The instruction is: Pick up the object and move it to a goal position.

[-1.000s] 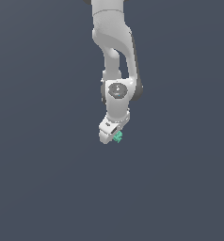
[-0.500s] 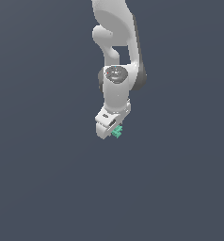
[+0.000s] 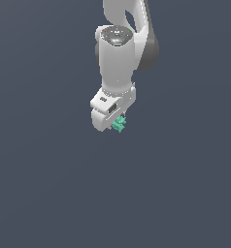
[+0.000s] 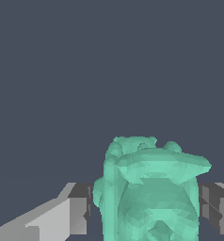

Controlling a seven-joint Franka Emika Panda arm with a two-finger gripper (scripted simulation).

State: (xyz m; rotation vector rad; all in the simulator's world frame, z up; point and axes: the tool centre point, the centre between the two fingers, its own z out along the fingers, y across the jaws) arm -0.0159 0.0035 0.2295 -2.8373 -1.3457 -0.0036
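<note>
**Carrying the lump: slip risk**

My arm [image 3: 118, 58] hangs almost straight down from above, wrist turned slightly toward the exterior view's left. My hand [image 3: 115, 122] is clenched on the teal lump [image 3: 119, 124], which sits between my fingers [image 4: 78, 207] at the fingertips. The lump is jagged, so contact is likely uneven; a quick swing could twist it loose. No goal marker is visible.

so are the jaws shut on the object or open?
Shut on the object: wrist view shows a finger against each side of it.
</note>
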